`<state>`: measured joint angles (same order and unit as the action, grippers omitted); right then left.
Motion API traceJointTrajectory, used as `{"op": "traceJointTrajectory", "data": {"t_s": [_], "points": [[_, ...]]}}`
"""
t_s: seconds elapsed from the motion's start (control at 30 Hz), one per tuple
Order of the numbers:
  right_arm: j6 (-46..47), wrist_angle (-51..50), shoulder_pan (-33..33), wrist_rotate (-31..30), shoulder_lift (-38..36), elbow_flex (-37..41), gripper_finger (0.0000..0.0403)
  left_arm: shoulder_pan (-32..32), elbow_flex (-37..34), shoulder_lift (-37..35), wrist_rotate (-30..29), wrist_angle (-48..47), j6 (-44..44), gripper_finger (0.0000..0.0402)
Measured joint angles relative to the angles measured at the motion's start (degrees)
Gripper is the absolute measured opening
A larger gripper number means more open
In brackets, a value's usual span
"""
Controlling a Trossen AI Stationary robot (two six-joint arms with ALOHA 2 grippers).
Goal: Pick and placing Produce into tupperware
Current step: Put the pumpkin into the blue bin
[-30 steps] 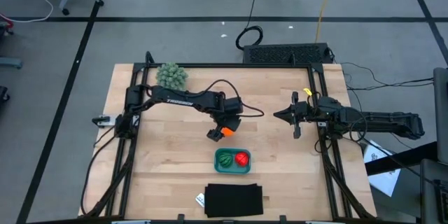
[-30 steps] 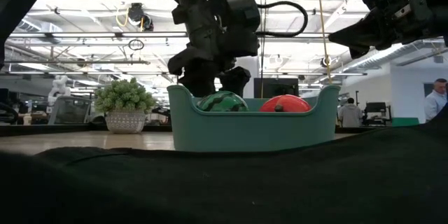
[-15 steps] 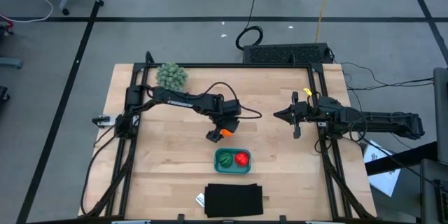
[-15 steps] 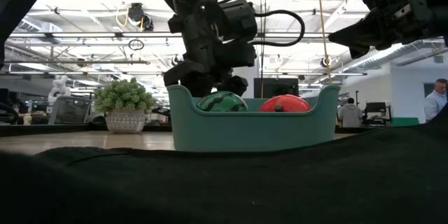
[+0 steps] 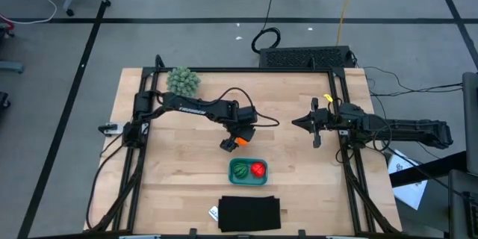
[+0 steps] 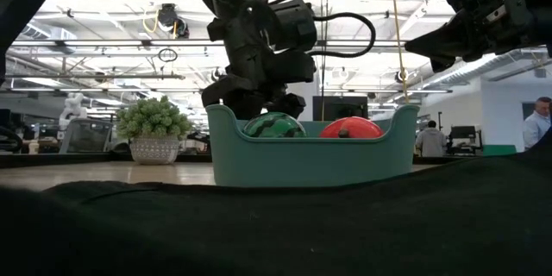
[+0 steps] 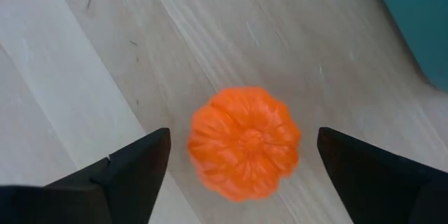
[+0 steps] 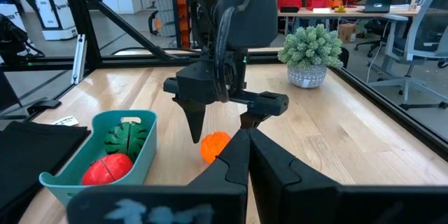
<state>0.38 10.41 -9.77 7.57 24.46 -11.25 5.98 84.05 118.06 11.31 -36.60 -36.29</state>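
Left tool (image 5: 234, 143), fingers wide, straddles the ribbed orange toy pumpkin (image 7: 243, 142) on bare wooden bench (image 5: 179, 164), just beyond the teal plastic tupperware (image 5: 248, 181); right tool (image 5: 296, 122) pinched closed, well apart.

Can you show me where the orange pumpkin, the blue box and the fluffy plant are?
orange pumpkin (image 7: 243, 143): left wrist view, on its ribbed top.
blue box (image 6: 310, 159): low view, on its front wall.
fluffy plant (image 8: 311, 49): right wrist view, on its green tuft.
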Motion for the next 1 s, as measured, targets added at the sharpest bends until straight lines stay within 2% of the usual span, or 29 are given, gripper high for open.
{"op": "traceJointTrajectory", "data": {"t_s": [0.3,0.5,1.0], "points": [[0.0,0.0,0.0,0.0,0.0,0.0,0.0,0.0,0.0,0.0,0.0,0.1,-0.1,0.0286],[0.0,0.0,0.0,0.0,0.0,0.0,0.0,0.0,0.0,0.0,0.0,0.2,-0.3,0.0251],[0.0,0.0,0.0,0.0,0.0,0.0,0.0,0.0,1.5,0.0,-2.2,-2.2,-0.4,0.0256]]}}
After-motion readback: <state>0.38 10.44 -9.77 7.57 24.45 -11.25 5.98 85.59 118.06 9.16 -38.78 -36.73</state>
